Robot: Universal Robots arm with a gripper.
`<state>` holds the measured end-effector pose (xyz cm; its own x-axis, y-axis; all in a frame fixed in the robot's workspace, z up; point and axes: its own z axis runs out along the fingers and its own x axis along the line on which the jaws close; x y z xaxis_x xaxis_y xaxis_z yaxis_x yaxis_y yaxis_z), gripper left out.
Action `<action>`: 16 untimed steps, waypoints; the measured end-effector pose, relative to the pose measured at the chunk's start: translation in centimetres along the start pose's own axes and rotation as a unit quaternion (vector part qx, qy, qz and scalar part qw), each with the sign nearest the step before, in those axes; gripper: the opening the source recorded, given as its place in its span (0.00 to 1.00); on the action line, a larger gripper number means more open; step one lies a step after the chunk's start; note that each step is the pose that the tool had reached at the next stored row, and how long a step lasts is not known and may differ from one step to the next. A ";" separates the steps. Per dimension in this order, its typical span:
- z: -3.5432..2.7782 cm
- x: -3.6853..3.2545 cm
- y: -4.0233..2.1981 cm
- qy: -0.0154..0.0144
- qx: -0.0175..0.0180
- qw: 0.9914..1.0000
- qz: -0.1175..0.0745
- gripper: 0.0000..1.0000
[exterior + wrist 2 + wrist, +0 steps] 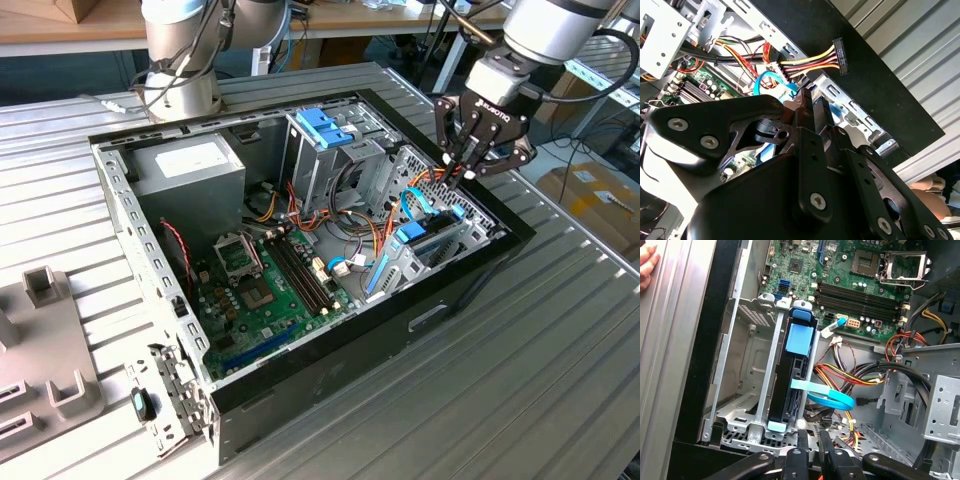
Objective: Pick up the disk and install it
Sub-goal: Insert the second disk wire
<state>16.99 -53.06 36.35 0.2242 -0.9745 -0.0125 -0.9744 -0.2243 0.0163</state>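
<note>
The open computer case (300,250), a black-rimmed steel box with perforated grey sheet-metal walls, lies on its side on a ribbed aluminium table (560,370); every place below is given relative to it. The disk (792,380) stands on edge in the slotted metal bay at the case's end wall, a flat dark slab in a light-blue plastic carrier rail with a smooth blue pull tab at one end; in the exterior view it shows as a blue-edged strip (425,238) just inside that wall. A glossy flat blue ribbon cable (827,395) curls out from the disk's side, next to a bundle of yellow, red and black wires (855,375). The gripper (466,172), matte black with bolted linkage arms and white lettering too small to read, hovers just above the case's end wall, beside the disk; its slim fingers (812,447) are drawn together with nothing between them. Deeper in the case lies the green motherboard (265,290) with its long black memory slots and square metal socket frame; a darker blue plastic bracket (322,125) caps the steel drive cage at the far side. A person's fingertips (647,267) rest on the table outside the case.
</note>
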 end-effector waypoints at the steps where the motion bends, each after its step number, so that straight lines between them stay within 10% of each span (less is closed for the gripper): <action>1: 0.00 -0.02 -0.07 0.000 0.000 1.000 0.000 0.24; 16: -0.01 0.05 -0.79 0.000 0.000 1.000 -0.001 0.24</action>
<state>17.77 -52.93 36.35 0.2269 -0.9738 -0.0126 -0.9737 -0.2271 0.0164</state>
